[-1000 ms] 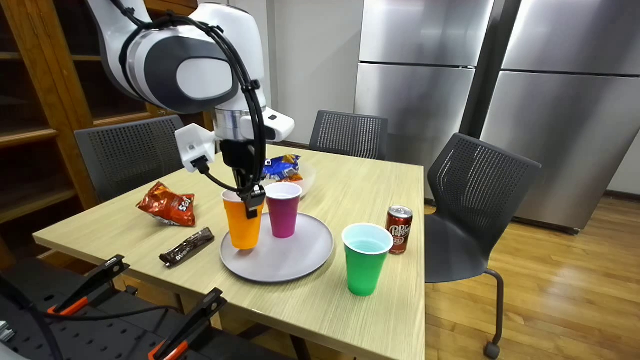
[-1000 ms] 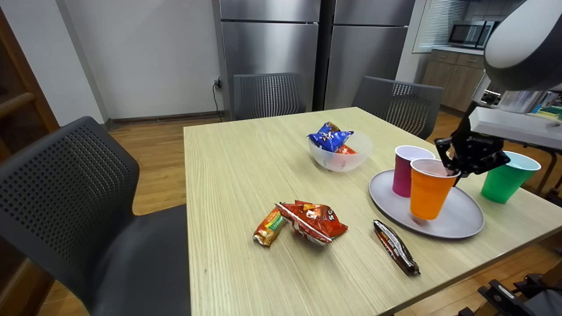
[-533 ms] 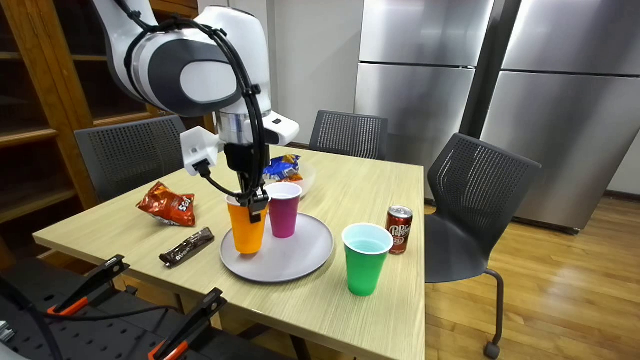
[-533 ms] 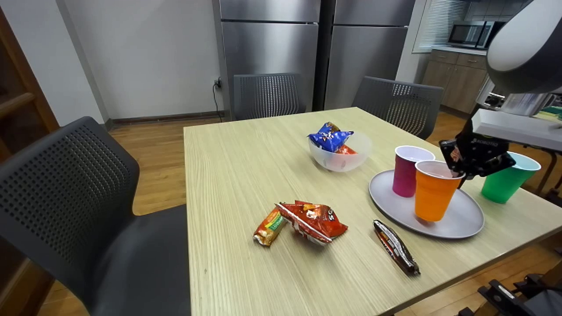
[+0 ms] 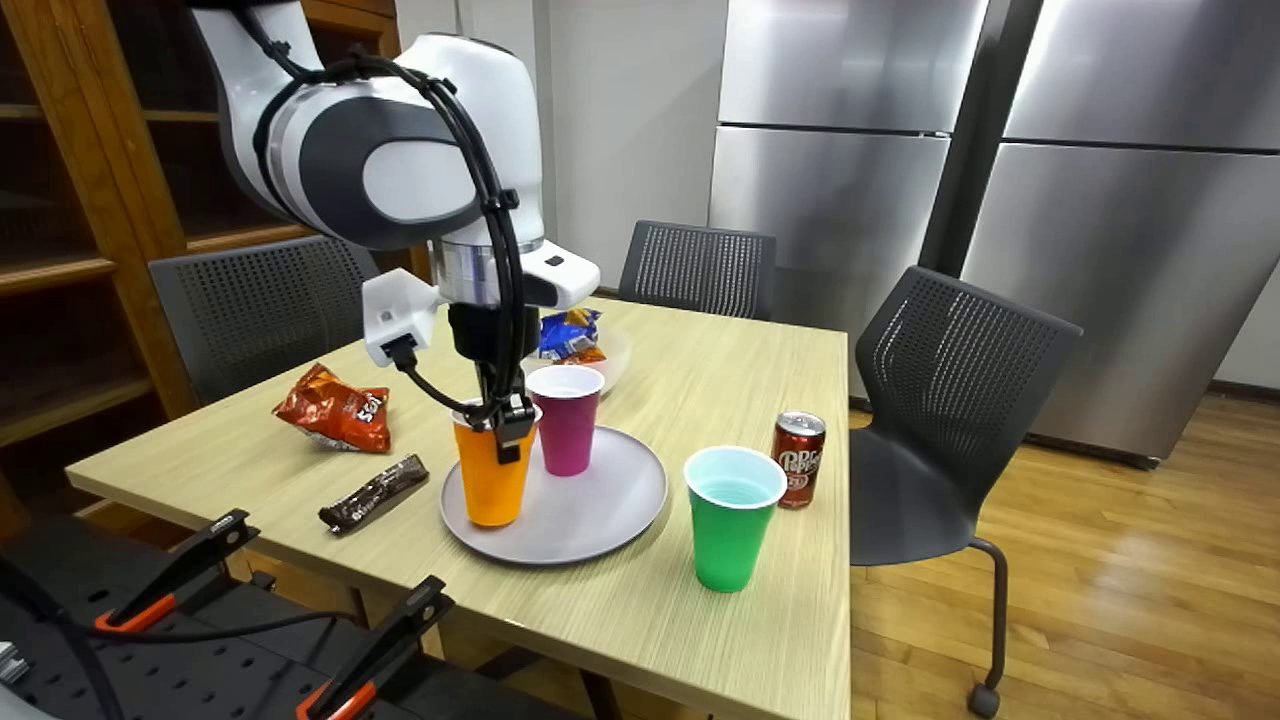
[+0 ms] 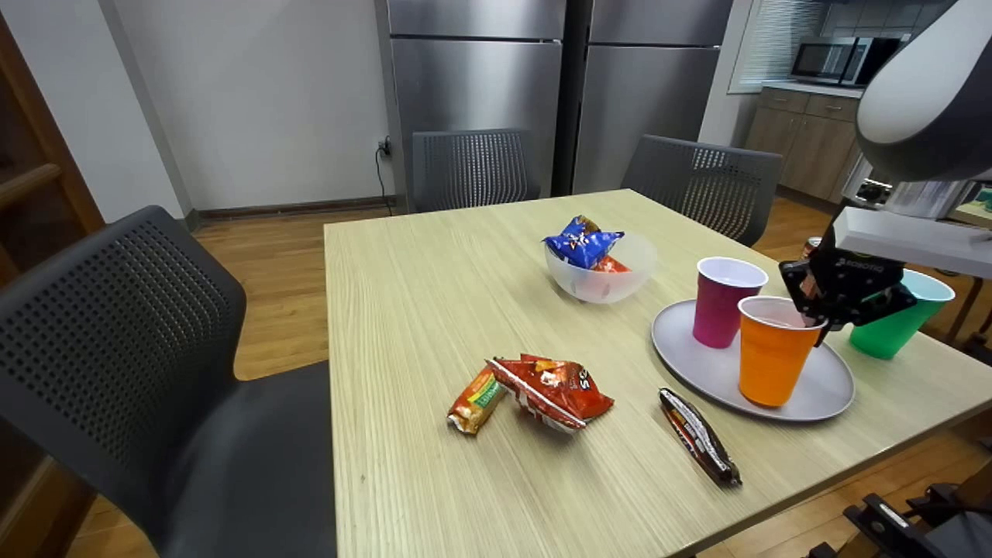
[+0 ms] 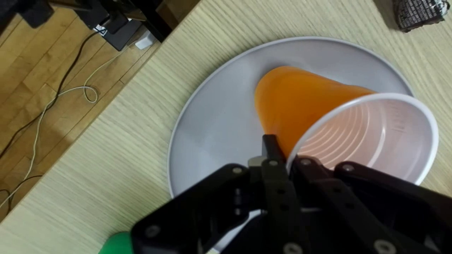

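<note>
Gripper is pinching the orange cup at its rim, jaws nearly together, holding it over the grey plate; base contact isn't showing clearly. Magenta cup is standing on the plate just beside, green cup standing on the tabletop.

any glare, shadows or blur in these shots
In an exterior view, pale glare bands the steel fridge; in the wrist view, a bright streak curves inside the orange cup, a dark shadow lies beside the wrapped bar, and the hand looks slightly soft.
</note>
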You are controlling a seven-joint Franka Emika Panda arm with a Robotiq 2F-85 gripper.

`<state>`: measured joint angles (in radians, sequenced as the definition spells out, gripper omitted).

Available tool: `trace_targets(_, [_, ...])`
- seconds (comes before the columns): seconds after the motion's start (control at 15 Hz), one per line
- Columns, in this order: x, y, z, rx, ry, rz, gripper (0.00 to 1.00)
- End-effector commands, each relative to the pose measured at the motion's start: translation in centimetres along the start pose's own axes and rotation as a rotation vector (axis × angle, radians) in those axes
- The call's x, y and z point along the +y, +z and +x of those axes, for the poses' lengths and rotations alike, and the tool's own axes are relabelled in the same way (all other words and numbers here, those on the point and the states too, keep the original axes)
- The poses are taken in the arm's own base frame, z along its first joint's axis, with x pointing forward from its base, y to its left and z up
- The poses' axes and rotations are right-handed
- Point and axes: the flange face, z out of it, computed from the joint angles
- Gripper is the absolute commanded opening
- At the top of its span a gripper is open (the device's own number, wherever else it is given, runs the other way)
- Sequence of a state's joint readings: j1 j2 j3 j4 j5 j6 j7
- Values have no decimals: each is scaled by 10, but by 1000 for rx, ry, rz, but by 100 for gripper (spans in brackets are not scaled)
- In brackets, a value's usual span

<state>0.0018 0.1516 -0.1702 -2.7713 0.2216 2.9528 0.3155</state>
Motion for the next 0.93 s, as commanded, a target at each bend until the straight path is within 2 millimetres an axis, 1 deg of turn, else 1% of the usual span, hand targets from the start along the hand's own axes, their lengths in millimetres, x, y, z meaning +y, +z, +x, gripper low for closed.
trace_targets(0.0, [0, 0, -1, 12, 12, -4, 3])
trace_targets(0.07, [0, -1, -1, 13, 12, -4, 29])
trace_targets(0.13, [0, -1, -1, 15, 11, -3, 29])
trace_targets(0.2, [0, -1, 0, 15, 11, -3, 34])
trace_targets(0.27, [-1, -1, -1, 16, 10, -3, 40])
trace_targets(0.47, [-1, -2, -1, 19, 9, -5, 64])
trace_targets(0.6, [-2, -3, -1, 22, 9, -7, 77])
trace_targets(0.73, [-2, -4, 0, 24, 9, -6, 92])
trace_targets(0.8, [-3, -6, 0, 24, 8, -4, 99])
trace_targets(0.87, [-3, -8, 0, 18, 5, 2, 100])
